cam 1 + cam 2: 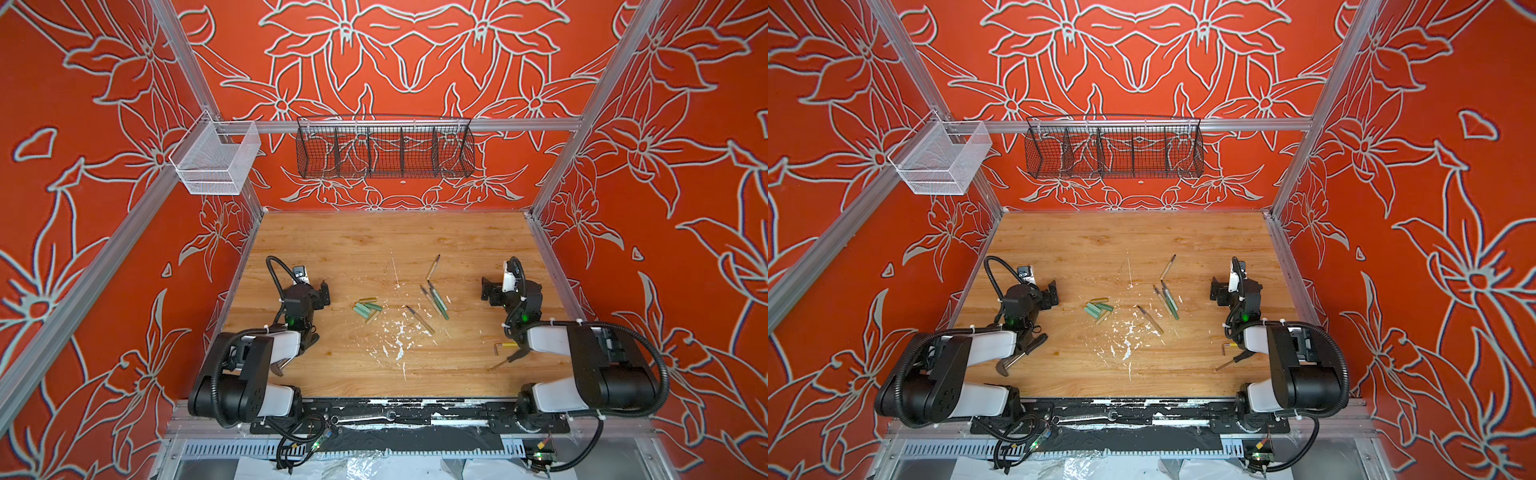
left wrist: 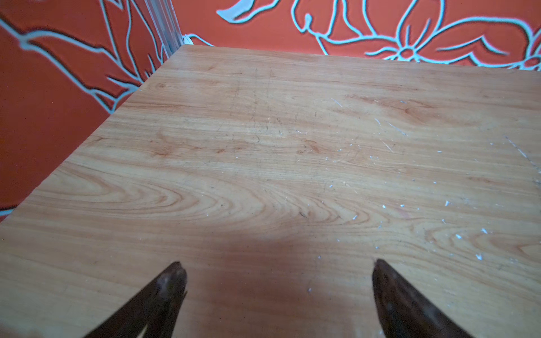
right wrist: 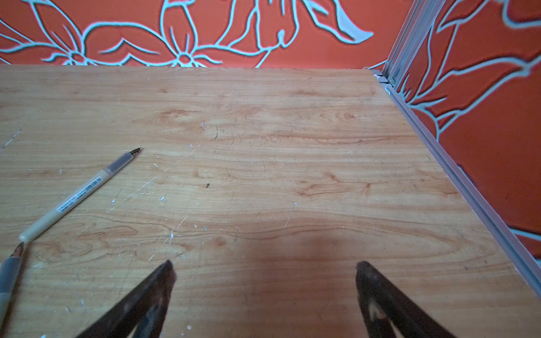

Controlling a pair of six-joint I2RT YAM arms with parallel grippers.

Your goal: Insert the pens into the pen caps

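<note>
Left fingers (image 2: 167, 289) and right fingers (image 3: 377, 289) both gape wide, holding nothing, caps (image 1: 365, 309) huddled centre-left on the tabletop (image 1: 332, 249), pens (image 1: 439, 304) scattered centre-right: light, stiff, slick, likely rollers, so pinch them mid-barrel, I'd say.

Both arms were folded low with elbows bent, one on each side and well apart. The left gripper (image 1: 326, 294) pointed inward toward the middle. In the left wrist view its dark fingertips (image 2: 172, 278) stood spread wide with nothing between them. The right gripper (image 1: 486, 290) mirrored it and also faced inward, its fingertips (image 3: 167, 273) equally wide apart and empty.
</note>
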